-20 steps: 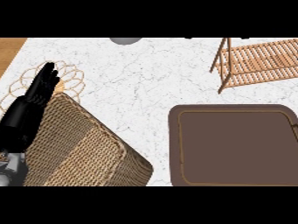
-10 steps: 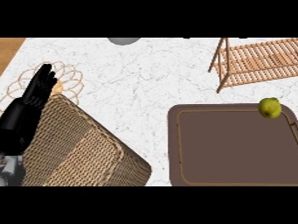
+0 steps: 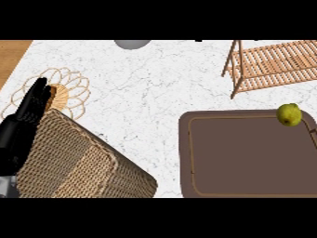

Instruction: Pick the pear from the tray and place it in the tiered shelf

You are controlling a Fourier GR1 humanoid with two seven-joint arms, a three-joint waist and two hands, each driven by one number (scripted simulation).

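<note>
The black left hand (image 3: 29, 110) rests straight-fingered and empty, while the yellow-green pear (image 3: 289, 114), far to its right on the rim of the dark brown rectangular tray (image 3: 185, 158), could roll off if nudged.

The bench (image 3: 154, 88) is white marble threaded with fine grey veins, with a strip of orange-brown wood grain along its left side. The pear (image 3: 289, 114) is yellow-green, darker at one edge. The tray (image 3: 257, 158) is dark brown, with a thin paler line tracing its inner border. The tiered shelf (image 3: 284, 62) is light honey wood in narrow slats. The basket (image 3: 71, 162) is a tan, tight weave. The mat (image 3: 68, 88) shows pale looped wicker around an orange-tan centre. The left hand (image 3: 30, 109) is black. A round object (image 3: 132, 43) at the far edge is plain grey.
</note>
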